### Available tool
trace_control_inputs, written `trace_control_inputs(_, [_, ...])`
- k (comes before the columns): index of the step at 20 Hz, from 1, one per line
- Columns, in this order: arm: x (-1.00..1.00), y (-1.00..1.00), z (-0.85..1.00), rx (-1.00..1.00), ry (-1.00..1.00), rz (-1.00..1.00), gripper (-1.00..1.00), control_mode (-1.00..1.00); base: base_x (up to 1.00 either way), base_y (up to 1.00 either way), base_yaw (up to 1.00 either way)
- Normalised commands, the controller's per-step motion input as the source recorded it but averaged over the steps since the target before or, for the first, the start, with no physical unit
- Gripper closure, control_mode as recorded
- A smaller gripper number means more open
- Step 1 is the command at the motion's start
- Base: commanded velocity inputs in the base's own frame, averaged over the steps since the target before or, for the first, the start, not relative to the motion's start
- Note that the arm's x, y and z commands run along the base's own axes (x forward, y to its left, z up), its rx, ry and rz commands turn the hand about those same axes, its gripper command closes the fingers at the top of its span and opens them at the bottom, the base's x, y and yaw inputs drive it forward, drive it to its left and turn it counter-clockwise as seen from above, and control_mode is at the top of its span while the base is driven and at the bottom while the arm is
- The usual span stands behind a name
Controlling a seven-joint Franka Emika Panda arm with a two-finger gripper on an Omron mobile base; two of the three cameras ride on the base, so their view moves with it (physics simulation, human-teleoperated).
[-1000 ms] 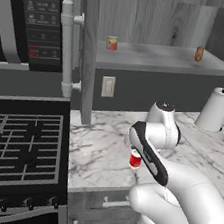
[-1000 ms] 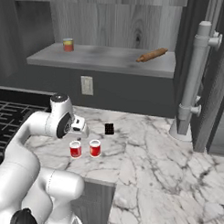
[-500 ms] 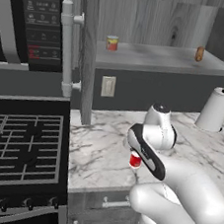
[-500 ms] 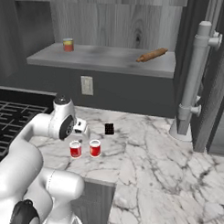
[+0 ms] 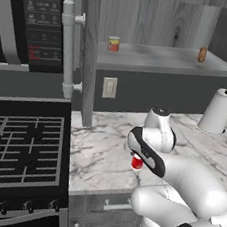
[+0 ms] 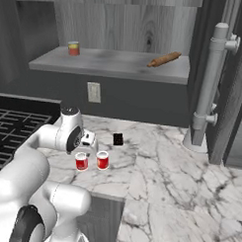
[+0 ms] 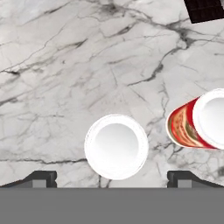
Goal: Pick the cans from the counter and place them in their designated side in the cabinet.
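1. Fingers (image 7: 43,178) spread wide, holding nothing, hanging directly over the plain red can (image 7: 116,146) at lower centre of the hand view.
2. Second can (image 7: 197,124) stands just beside it at right; both on the marble tabletop (image 6: 156,163).
3. Judgement: small, rigid, light, smooth-walled; grip mid-height across the round side.
4. Risk: outer finger nudging the neighbour.

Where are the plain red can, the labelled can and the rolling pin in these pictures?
plain red can (image 6: 81,161), right base view, on its red side.
labelled can (image 6: 103,160), right base view, on its side wall.
rolling pin (image 6: 163,59), right base view, on its middle.
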Motion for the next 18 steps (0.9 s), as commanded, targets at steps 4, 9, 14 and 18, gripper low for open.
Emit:
trace_control_inputs(4, [0.03,0.00,-0.18,0.00,0.03,0.00,-1.00,-1.00,0.00,0.00,0.00])
trace_control_inputs(9, [0.04,0.00,-0.18,0.00,0.04,0.00,-1.00,-1.00,0.00,0.00,0.00])
trace_control_inputs(14, [0.04,0.00,-0.17,0.00,0.03,0.00,-1.00,-1.00,0.00,0.00,0.00])
trace_control_inputs(18, [0.02,0.00,-0.14,0.00,0.01,0.00,-1.00,-1.00,0.00,0.00,0.00])
